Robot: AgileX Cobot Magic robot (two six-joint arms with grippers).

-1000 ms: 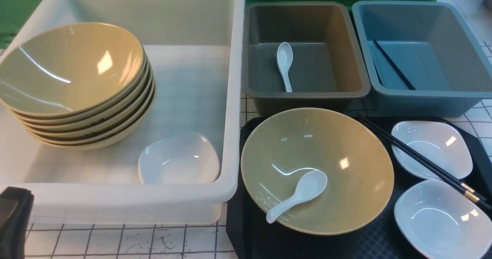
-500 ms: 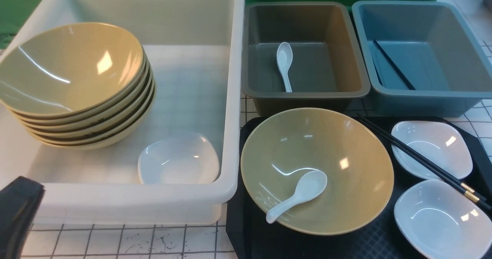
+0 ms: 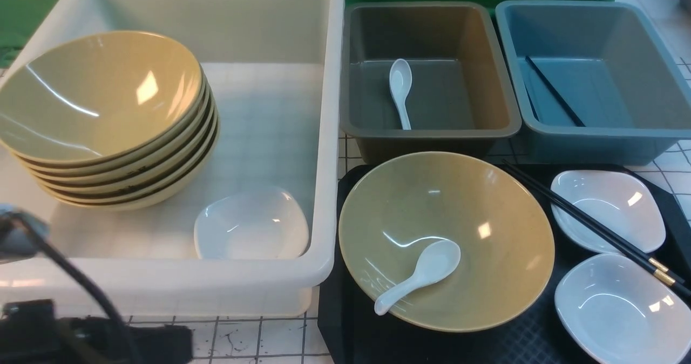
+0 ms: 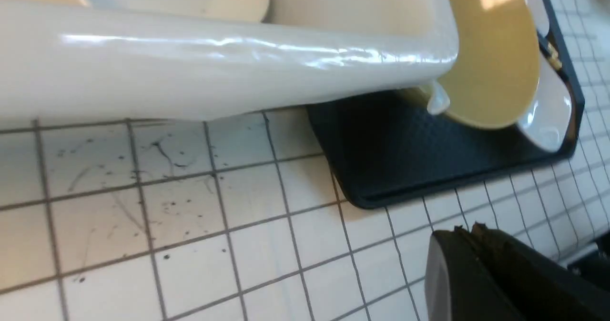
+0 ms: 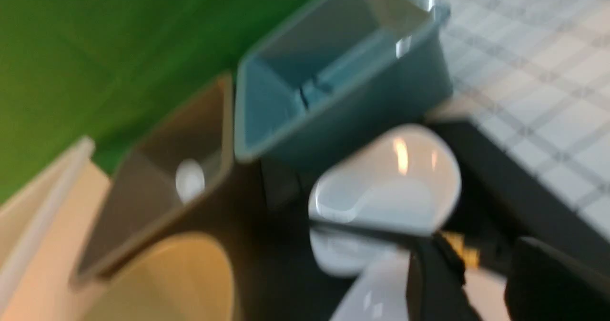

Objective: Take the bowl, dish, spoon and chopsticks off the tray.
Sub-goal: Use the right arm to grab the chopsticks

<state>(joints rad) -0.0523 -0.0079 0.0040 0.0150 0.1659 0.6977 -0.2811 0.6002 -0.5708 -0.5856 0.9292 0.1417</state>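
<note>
The left gripper [image 4: 469, 228] is closed and empty above the gridded desk [image 4: 190, 206], just in front of the white tub [image 3: 178, 285]. The right gripper [image 5: 481, 268], blurred, has its jaws parted and grips nothing, close by the gold-banded ends of the chopsticks [image 3: 588, 221]. These lie across the near dish [image 3: 615, 312] and the far dish [image 3: 607, 207] on the right of the tray [image 3: 340, 326]. The bowl [image 3: 486, 202] fills the tray's left, with the spoon [image 3: 418, 275] inside it. Behind stand a grey bin [image 3: 432, 133] and a blue bin [image 3: 599, 133].

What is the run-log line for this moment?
tray: bowl with spoon, chopsticks, far dish, near dish | left jaws: shut | right jaws: open, near chopsticks
</note>
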